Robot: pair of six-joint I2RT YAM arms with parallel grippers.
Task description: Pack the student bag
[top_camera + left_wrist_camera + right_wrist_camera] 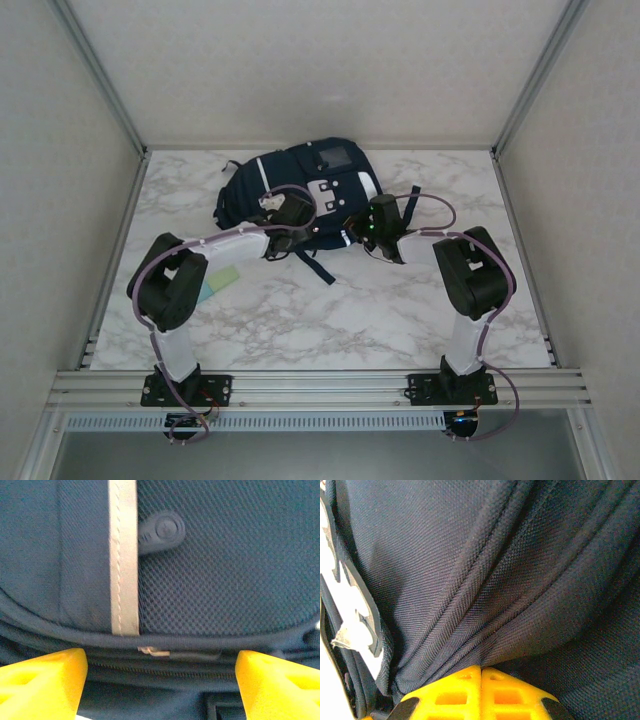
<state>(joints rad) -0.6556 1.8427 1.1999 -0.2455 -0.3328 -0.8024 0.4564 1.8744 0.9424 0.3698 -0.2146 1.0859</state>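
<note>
L→R: pale green flat item (222,281) on the table at 7 o'clock of the bag, partly under the left arm. Then the left gripper (283,214) over the near edge of the student bag (290,170), jaws wide, nothing held. In the wrist view its fingers (45,680) flank the zipper line (165,671), with the metal pull (154,651) between them and the white stripe (123,555) at 12. The bag lies flat, front up, at 12 o'clock of the table. The right gripper (366,228) is at the bag's 4 o'clock corner, jaws pressed together against a fabric fold (485,605); can't tell if cloth is nipped.

Bag likely soft, floppy, lightish, with grippy weave. It will sag, so grab the metal pull or a strap (315,265).

Surface: flat marble-pattern table (400,320). Room: plain pale walls, aluminium frame posts (98,75).
</note>
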